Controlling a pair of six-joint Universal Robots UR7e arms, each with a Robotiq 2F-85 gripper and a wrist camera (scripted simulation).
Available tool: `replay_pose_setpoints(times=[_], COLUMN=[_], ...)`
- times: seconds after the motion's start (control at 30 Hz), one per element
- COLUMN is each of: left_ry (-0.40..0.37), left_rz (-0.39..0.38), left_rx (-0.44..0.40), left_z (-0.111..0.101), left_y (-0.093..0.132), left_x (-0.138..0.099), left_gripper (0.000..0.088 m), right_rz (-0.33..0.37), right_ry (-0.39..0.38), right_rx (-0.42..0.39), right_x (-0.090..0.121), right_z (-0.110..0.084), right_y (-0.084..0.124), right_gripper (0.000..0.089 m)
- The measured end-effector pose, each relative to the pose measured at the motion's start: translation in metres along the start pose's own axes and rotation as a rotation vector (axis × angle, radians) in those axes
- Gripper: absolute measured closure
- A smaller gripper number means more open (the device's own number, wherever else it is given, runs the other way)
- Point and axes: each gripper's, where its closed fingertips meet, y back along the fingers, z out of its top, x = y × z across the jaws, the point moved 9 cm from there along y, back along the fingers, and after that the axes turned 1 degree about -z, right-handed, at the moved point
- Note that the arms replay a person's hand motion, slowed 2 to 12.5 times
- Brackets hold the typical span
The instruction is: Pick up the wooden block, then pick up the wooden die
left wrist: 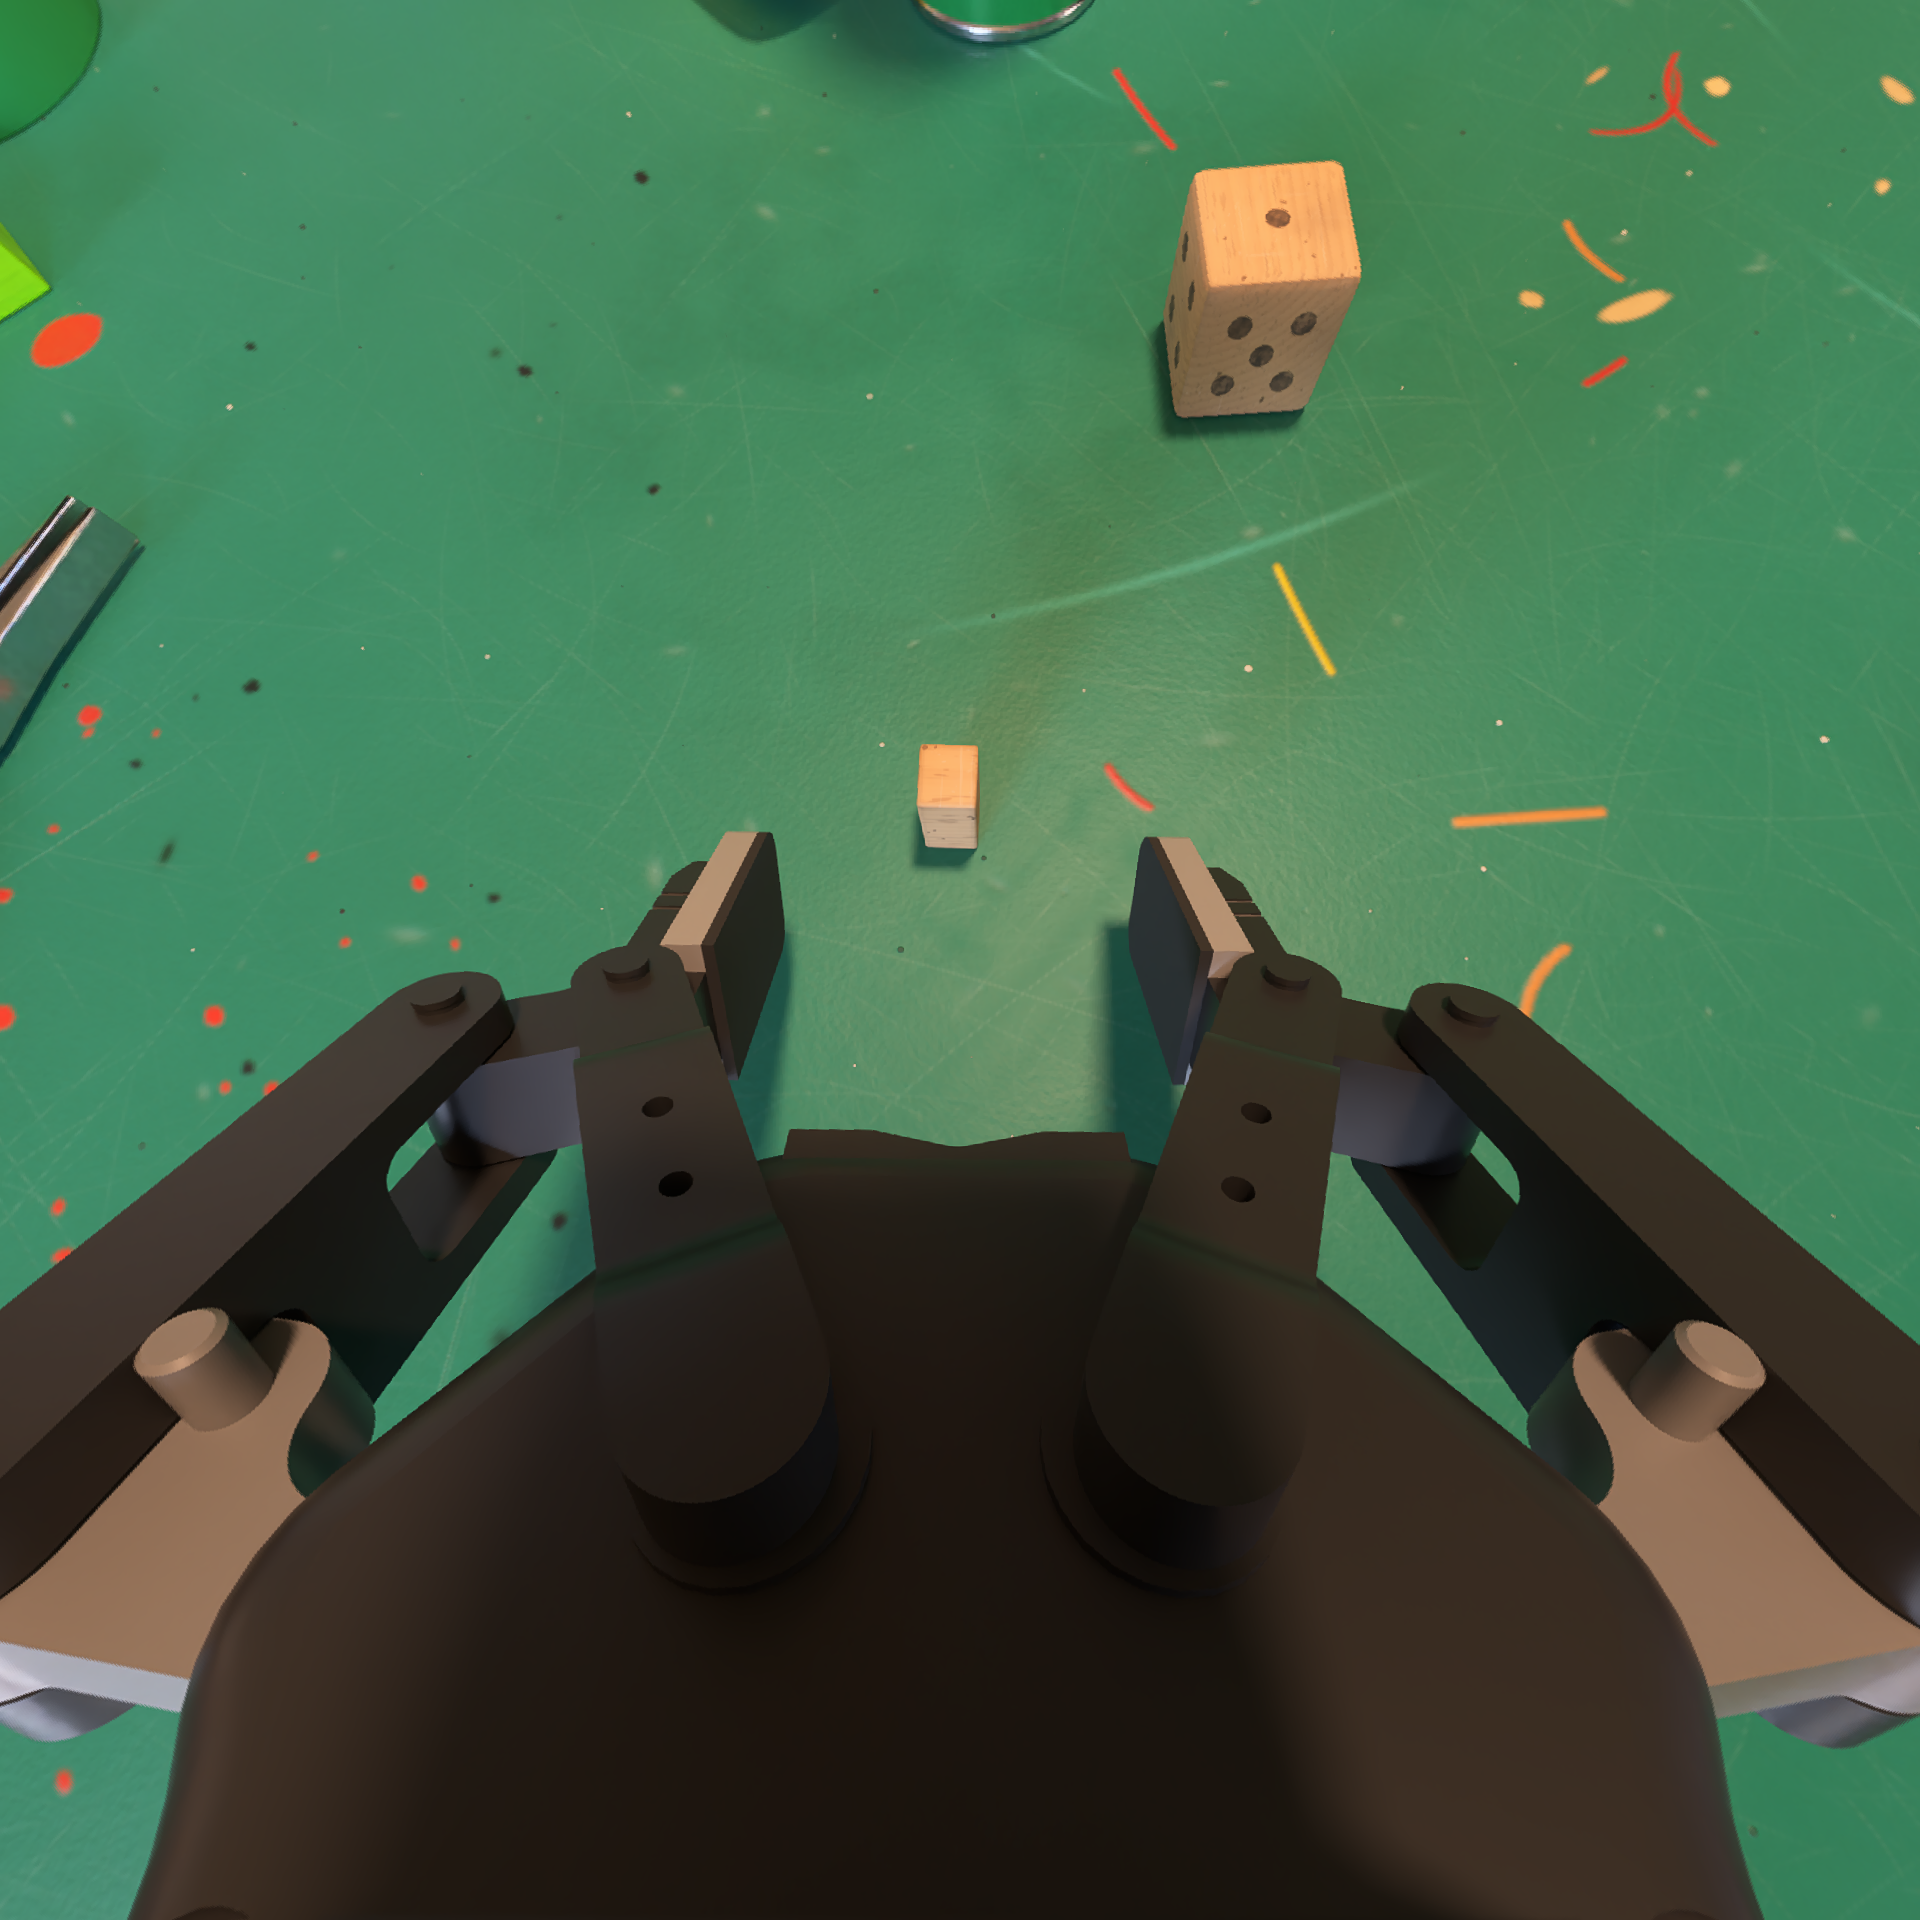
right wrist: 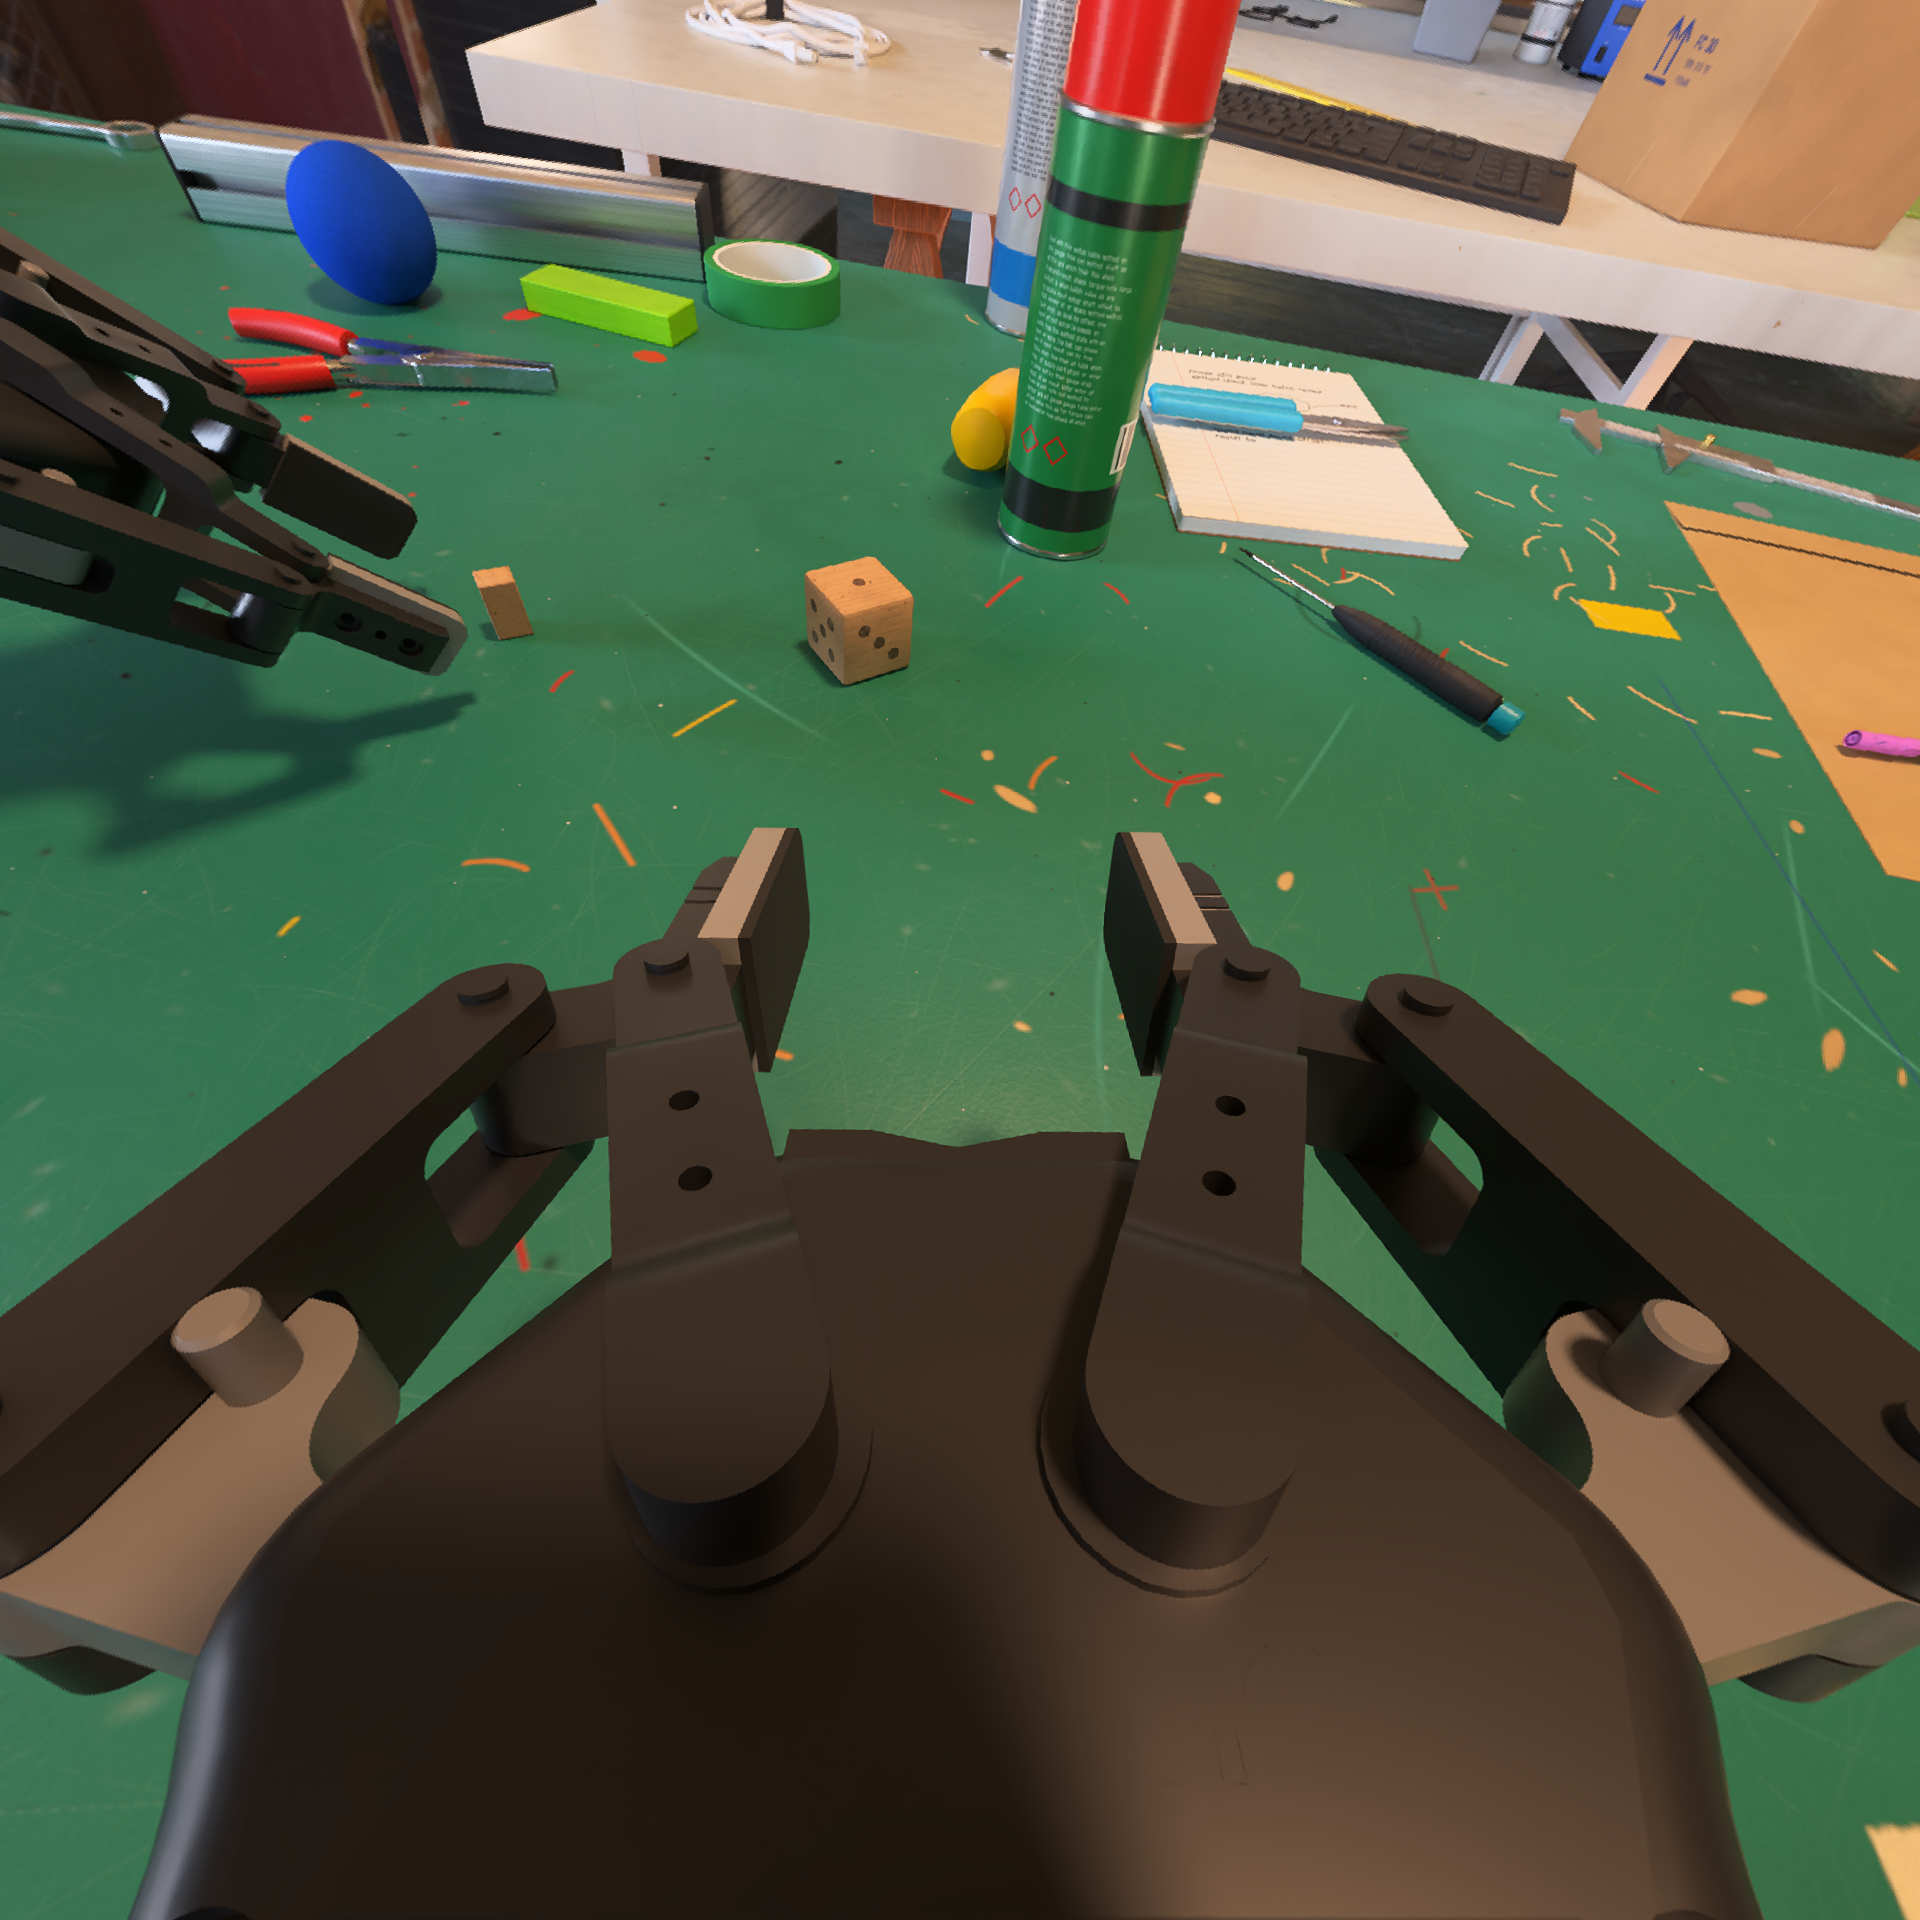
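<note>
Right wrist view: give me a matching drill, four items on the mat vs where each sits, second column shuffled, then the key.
Items
1. wooden block
2. wooden die
3. blue ball
4. screwdriver

Places
A. on the mat right of the spray can, below the notepad
B. far left, in front of the metal rail
C. just past the left gripper fingertips
D. mid-mat, between the block and the spray can

Pairs: 1-C, 2-D, 3-B, 4-A

Pale wooden die with dark pips; green mat flecked red, perhaps paint.
</note>
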Motion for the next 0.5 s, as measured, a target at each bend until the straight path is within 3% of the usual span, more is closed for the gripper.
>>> replay_pose_setpoints(times=[0.5], left_ry=[-0.031], left_rz=[0.016], left_rx=[-0.004], left_z=[-0.0056], left_y=[0.0062], left_x=[0.0004], left_gripper=[0.0381], right_rz=[0.001], right_ry=[-0.002], right_rx=[0.007], right_x=[-0.0015], right_z=[-0.0015], right_y=[-0.0014], right_gripper=[0.0376])
